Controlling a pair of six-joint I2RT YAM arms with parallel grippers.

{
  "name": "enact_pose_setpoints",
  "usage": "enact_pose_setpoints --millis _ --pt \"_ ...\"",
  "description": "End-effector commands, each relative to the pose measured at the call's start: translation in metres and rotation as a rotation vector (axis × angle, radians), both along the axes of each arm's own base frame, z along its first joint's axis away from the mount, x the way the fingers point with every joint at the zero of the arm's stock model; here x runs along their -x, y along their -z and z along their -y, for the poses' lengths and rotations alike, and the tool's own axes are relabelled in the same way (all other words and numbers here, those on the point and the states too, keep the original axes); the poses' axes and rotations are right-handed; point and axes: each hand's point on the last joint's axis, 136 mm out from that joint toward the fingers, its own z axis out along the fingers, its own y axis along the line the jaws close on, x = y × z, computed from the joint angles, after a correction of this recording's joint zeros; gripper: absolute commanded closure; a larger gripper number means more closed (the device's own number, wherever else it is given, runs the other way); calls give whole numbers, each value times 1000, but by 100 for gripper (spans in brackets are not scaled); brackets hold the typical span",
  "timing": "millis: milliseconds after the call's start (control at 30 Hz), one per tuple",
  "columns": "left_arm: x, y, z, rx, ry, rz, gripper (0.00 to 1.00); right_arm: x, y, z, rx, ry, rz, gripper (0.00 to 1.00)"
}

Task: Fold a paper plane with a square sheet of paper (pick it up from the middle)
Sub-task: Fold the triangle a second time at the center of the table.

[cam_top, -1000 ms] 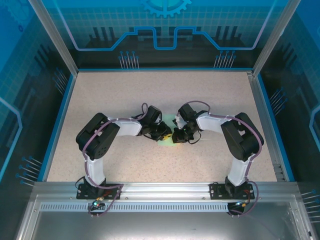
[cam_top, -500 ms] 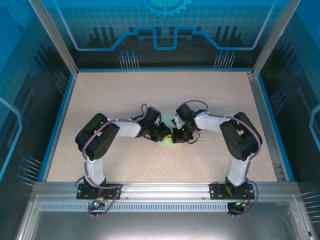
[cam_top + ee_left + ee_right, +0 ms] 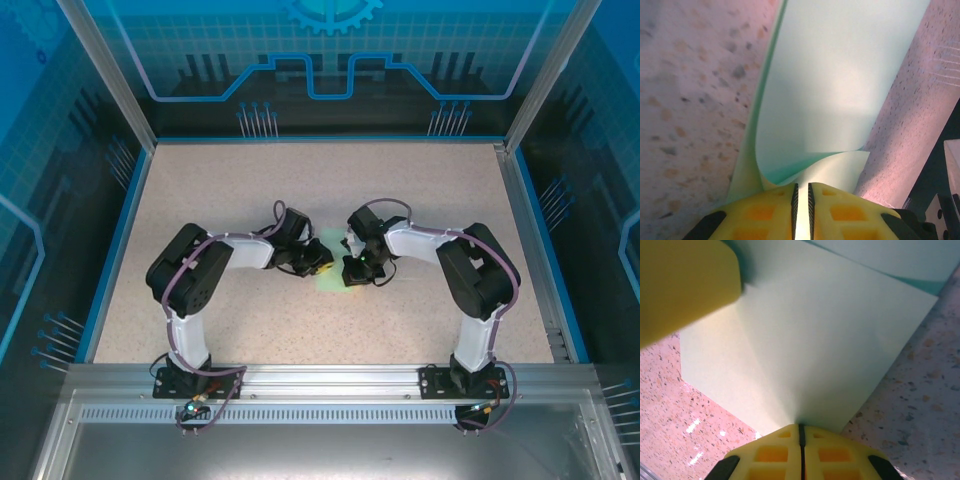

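The sheet [image 3: 331, 276] lies at the middle of the table [image 3: 220, 190], in the gap between the two grippers, which cover most of it in the top view. The left gripper [image 3: 318, 264] comes at it from the left and the right gripper [image 3: 351, 273] from the right. The arms face each other across the paper, and neither is clearly nearer.

In the left wrist view the left gripper [image 3: 801, 200] is slightly open over the sheet [image 3: 840, 75], its fingers [image 3: 760, 212] almost together with paper beneath them. From there the sheet runs straight away as a long band with table on both sides. Its upper layer curls up off the lower one just ahead of the tips.

In the right wrist view the right gripper [image 3: 801, 432] is closed tight on the sheet [image 3: 805, 350], and faint creases fan out from the pinch. A yellow finger [image 3: 685, 285], by its look the left gripper's, hangs close over the far part.

The folding looks partway done. The next move likely turns on that lifted layer, which lies ahead of the left gripper along the band's long axis while the right gripper pins the opposite side.
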Motion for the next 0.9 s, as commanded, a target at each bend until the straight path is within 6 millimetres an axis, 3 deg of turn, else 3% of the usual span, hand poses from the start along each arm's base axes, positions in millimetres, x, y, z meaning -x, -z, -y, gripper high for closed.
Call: enact_pose_setpoints --millis 0,200,400,567,700,867 --pt "-18 28 -58 -213 -113 -12 83 46 56 61 324 -25 -138 93" --pt "-38 8 -78 -322 -120 26 83 41 51 57 312 -16 -123 93" --pt "-53 -34 -67 -296 -84 122 82 38 45 48 275 -12 -114 93" --pt "-23 -53 -30 -182 -9 146 82 35 41 39 237 4 -111 93" --pt "7 -44 3 -64 38 95 84 32 36 30 188 15 -106 94" --pt "24 -29 15 -4 26 41 88 28 29 23 153 24 -91 97"
